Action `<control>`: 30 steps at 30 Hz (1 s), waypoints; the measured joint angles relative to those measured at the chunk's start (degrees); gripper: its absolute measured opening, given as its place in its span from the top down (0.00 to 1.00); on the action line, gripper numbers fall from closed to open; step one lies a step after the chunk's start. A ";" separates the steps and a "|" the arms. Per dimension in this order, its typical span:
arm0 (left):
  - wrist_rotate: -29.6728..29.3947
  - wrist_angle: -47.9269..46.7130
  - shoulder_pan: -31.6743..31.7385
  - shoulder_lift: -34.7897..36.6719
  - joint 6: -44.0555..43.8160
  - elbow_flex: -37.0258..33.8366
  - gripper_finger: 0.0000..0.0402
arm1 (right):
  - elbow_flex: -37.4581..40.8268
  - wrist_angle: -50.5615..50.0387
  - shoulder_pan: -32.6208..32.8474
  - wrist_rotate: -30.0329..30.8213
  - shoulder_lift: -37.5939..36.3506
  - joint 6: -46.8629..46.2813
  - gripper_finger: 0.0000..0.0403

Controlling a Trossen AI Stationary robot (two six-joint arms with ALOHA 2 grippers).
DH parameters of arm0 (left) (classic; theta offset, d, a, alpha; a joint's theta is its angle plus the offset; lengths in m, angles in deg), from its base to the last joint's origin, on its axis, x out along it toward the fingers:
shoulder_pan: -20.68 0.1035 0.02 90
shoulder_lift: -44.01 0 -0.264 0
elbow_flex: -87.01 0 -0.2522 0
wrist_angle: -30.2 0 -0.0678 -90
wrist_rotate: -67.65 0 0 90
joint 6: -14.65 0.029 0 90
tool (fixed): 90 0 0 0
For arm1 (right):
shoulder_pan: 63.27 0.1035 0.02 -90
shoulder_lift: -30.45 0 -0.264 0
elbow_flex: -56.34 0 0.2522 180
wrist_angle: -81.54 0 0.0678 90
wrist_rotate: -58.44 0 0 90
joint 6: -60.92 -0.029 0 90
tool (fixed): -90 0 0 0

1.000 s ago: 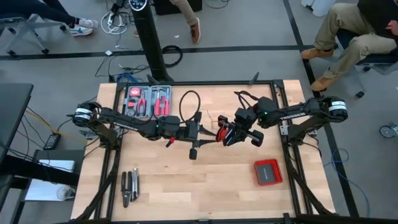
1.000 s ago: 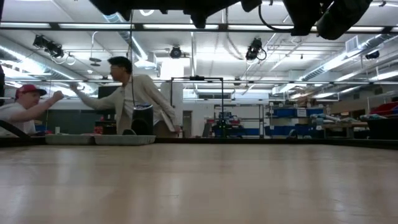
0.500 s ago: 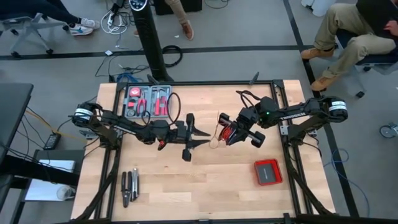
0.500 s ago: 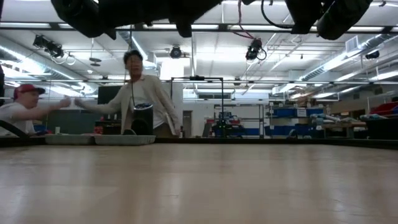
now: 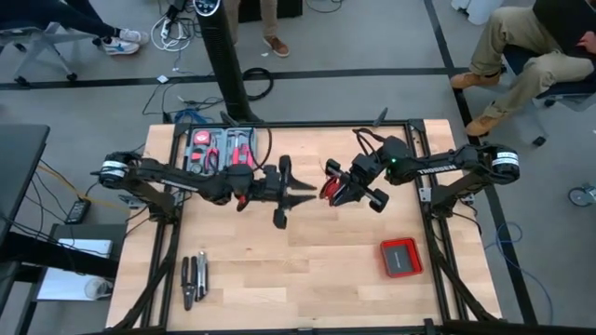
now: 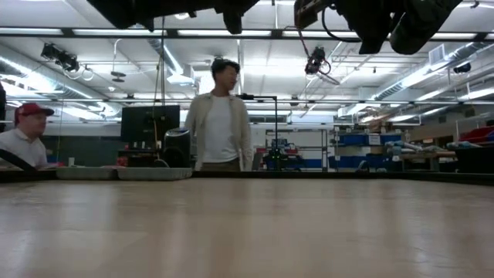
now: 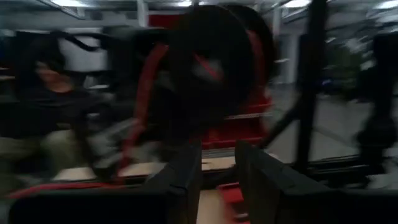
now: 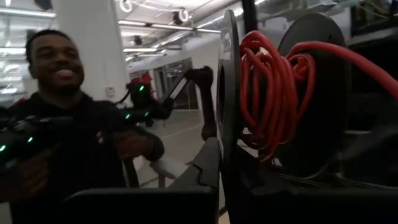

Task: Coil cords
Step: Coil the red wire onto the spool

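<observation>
Pliers (image 5: 194, 281): 2 dark hand tools side by side on the tabletop (image 5: 307, 279) at about 8 o'clock, well apart from both arms; judged unused in this step.
Tool case (image 5: 222, 151): 1 open tray with red-handled tools, 11 o'clock on the tabletop, just behind the left arm.
Left gripper (image 5: 300, 196): raised above the tabletop just left of centre, pointing toward 3 o'clock at the spool. Jaws stand part-way apart with a clear gap between them in the left wrist view; nothing seen gripped. Judged placed there to catch or guide the free wire end while the other arm holds the reel.
Cords (image 8: 272, 93): 1 thin red wire, wound in many turns on the spool; held in the air just right of the tabletop's centre, off the wood. A strand (image 8: 348, 59) leaves the winding toward the view's edge; where it ends, cannot tell.
Spool (image 5: 331, 189): 1 small black reel with 2 flanges, axis tilted so the winding faces the left gripper.
Right gripper (image 5: 343, 192): jaws clamped tight on the spool's flange, at about 2 o'clock from centre. Held high, judged so the wire can be fed on without dragging.
Red box (image 5: 401, 257): 1 flat square box at 4 o'clock, alone, well apart from the arms.
People: 2 in the low view beyond the tabletop, 1 in the right wrist view.
</observation>
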 joint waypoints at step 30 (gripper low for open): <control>-3.61 -13.81 4.21 -0.73 7.93 8.47 0.75 | -2.77 -3.40 -1.34 0.80 -0.02 8.44 0.99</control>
